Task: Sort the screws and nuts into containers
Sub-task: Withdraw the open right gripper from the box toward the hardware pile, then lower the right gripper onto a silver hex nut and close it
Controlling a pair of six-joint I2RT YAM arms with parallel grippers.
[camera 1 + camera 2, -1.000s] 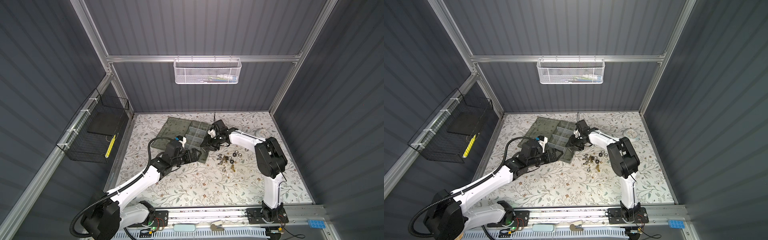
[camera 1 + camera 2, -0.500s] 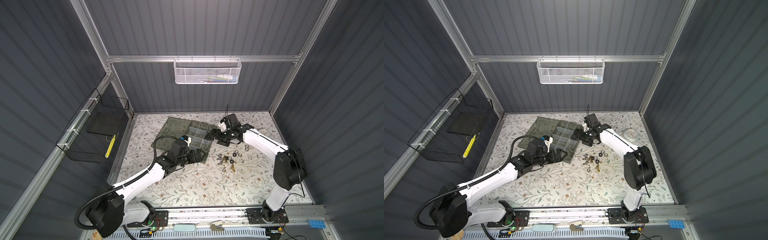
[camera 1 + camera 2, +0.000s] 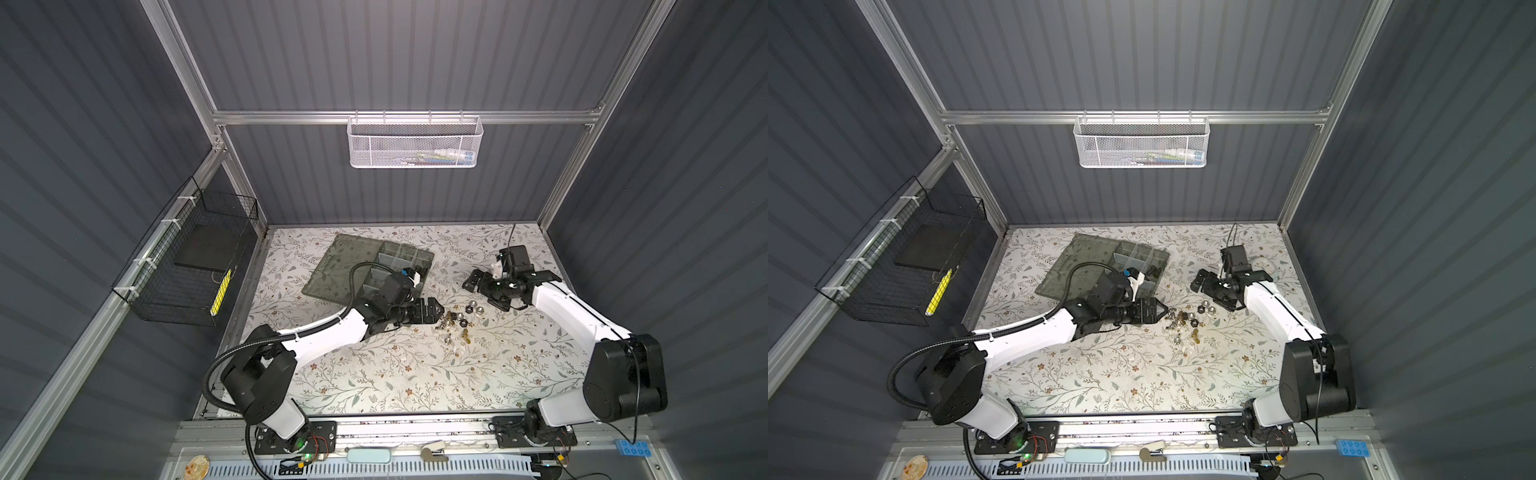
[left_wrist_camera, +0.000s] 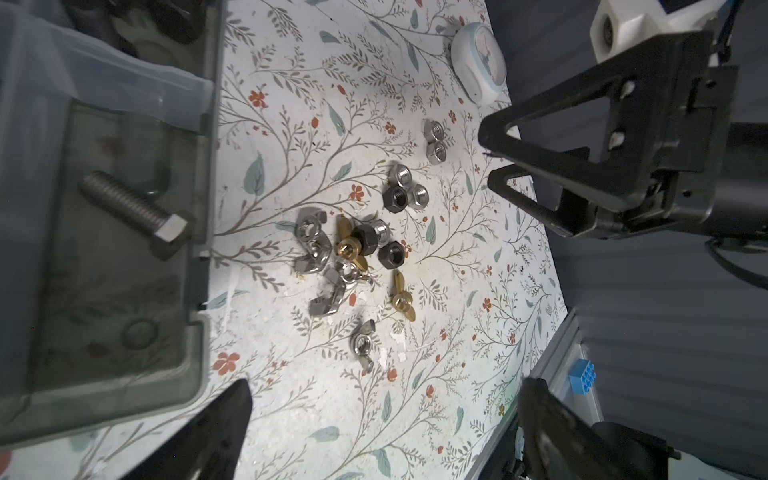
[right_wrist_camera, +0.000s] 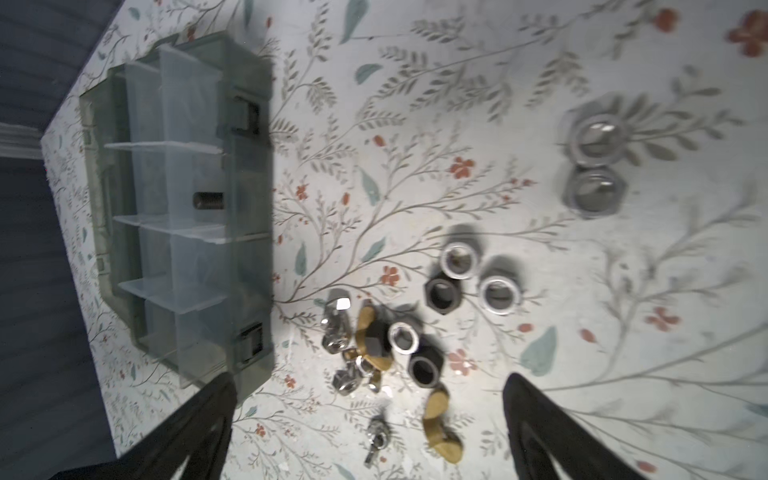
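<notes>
The right gripper [image 5: 368, 380] had swung back from the organiser box [image 5: 249, 232], jaws now spread wide and empty: one piece sorted, I judged. That silver bolt [image 4: 133, 210] lay flat in a compartment [image 4: 104, 282], long axis slanting, head toward the loose nuts [image 4: 395, 195] on the surface [image 3: 415, 374]. The left gripper [image 4: 386, 384], jaws gaping and empty, hung beside them.

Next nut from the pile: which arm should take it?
Right, probably. The left pincer, open, points at the pile from beside the box; the right pincer, also open, hovers off its far side.
</notes>
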